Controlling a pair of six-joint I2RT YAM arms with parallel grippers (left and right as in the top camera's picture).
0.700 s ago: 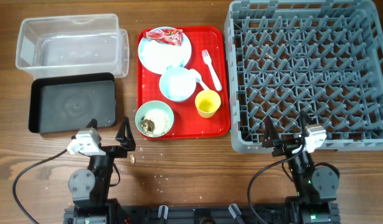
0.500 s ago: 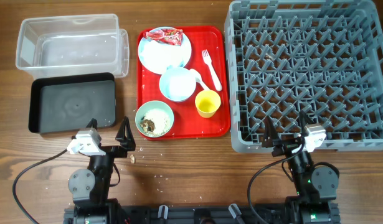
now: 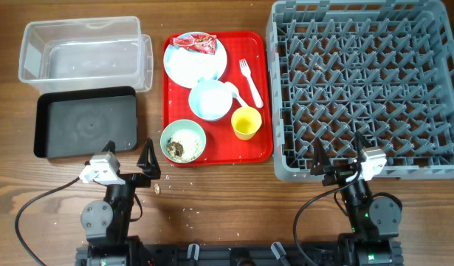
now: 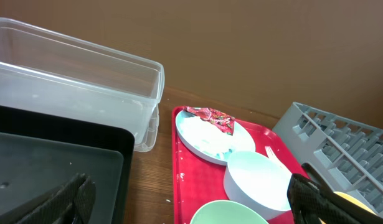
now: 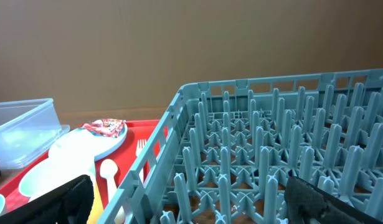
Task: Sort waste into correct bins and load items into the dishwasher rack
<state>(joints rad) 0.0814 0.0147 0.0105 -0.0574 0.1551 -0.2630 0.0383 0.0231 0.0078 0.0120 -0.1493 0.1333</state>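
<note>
On the red serving tray (image 3: 260,146) sit a light blue plate (image 3: 193,65) with a red wrapper (image 3: 196,43), a light blue bowl (image 3: 210,98), a pale green bowl (image 3: 183,140) holding food scraps, a yellow cup (image 3: 246,123), a white fork (image 3: 250,81) and a spoon (image 3: 236,94). A white tissue lies on the plate. The clear tub (image 3: 84,50) and black tray (image 3: 86,122) lie left, the grey rack (image 3: 363,89) right. My left gripper (image 3: 129,155) is open and empty near the green bowl (image 4: 228,214). My right gripper (image 3: 337,154) is open and empty at the rack's front edge (image 5: 272,155).
A few crumbs lie on the wooden table (image 3: 212,199) in front of the red tray. Both arm bases and their cables stand at the front edge. The rack has upright pegs throughout and holds nothing.
</note>
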